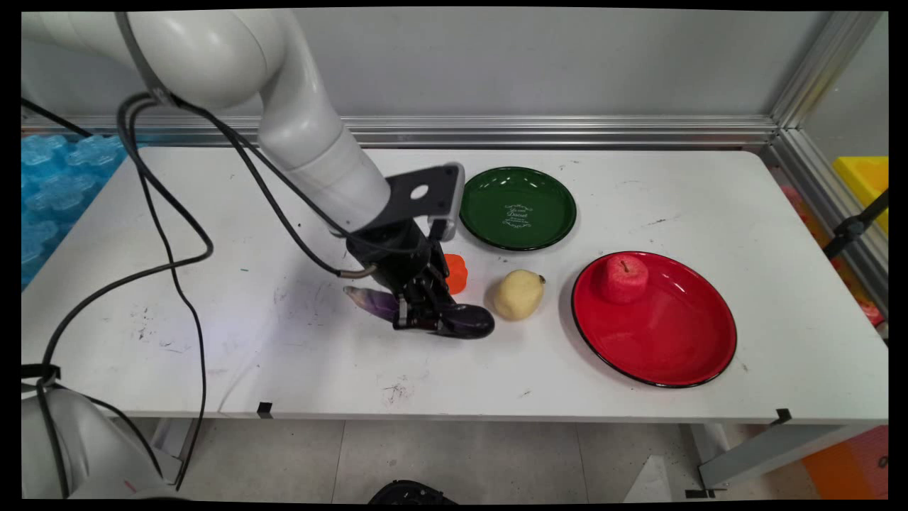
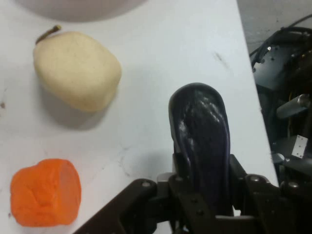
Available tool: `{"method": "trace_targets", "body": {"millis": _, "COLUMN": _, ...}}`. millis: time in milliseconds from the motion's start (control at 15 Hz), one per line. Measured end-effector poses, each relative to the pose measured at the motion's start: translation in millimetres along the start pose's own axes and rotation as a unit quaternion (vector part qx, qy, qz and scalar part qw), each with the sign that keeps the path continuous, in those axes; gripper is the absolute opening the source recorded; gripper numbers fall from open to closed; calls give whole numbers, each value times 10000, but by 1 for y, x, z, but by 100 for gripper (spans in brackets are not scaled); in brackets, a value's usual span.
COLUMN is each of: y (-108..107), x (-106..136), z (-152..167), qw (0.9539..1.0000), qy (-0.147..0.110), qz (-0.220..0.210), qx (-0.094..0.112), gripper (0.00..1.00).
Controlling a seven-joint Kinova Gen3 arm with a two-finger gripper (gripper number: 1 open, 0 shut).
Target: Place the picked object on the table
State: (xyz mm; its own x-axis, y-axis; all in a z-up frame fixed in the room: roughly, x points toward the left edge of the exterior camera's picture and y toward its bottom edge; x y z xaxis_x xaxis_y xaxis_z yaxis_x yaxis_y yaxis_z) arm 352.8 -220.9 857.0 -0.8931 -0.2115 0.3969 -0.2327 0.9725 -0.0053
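While claw (image 1: 420, 317) grips one eggplant (image 2: 202, 141), one pear (image 1: 518, 294), two plates (image 1: 681, 355).

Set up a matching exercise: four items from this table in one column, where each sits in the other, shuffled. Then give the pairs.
Items
1. apple
2. eggplant
3. pale yellow fruit
4. green plate

Places
A. between the fingers of the gripper
B. at the back of the table, holding nothing
C. on the red plate
D. on the bare table between the eggplant and the red plate

Pairs: 1-C, 2-A, 3-D, 4-B
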Motion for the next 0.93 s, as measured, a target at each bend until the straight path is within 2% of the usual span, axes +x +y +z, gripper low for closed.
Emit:
{"method": "trace_targets", "body": {"millis": 533, "y": -12, "x": -4, "z": 53, "qw": 10000, "qy": 46, "qz": 41, "qx": 33, "gripper": 0}}
{"method": "trace_targets", "body": {"millis": 933, "y": -19, "x": -1, "z": 78, "qw": 9999, "qy": 113, "qz": 24, "qx": 61, "gripper": 0}}
